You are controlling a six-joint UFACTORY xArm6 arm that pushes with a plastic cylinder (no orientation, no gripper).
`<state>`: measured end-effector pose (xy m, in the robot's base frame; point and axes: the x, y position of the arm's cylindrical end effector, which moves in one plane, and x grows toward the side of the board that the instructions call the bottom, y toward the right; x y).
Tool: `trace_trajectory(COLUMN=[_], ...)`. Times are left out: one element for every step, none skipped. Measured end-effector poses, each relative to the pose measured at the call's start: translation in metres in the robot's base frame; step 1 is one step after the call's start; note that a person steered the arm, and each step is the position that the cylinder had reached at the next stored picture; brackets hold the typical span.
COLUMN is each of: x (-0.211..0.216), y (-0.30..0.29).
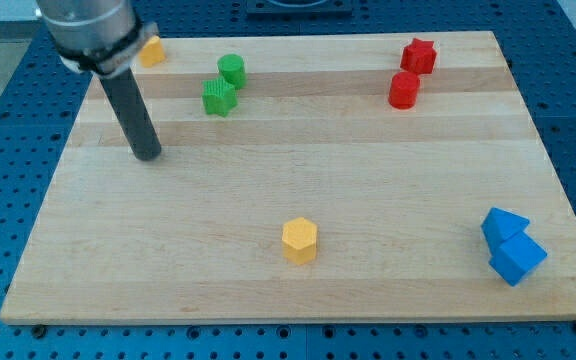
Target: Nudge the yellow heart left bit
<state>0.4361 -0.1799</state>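
Note:
A yellow block (152, 50) lies at the board's top left corner. It is partly hidden behind the arm, so its shape is hard to make out; it may be the heart. A second yellow block, a hexagon (299, 240), lies near the view's bottom centre. My tip (148, 155) rests on the board at the left, well below the top-left yellow block and far up and left of the hexagon. It touches no block.
A green round block (232, 69) and a green star (219, 97) lie right of the rod. A red star (419, 55) and a red round block (404, 90) lie at the top right. Two blue blocks (504, 225) (518, 258) touch at the bottom right.

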Motion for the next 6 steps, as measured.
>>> trace_trajectory(x=[0.017,0.012,-0.002,-0.022,-0.034,-0.058], y=[0.035,0.093,0.164,0.241,0.318,0.38])
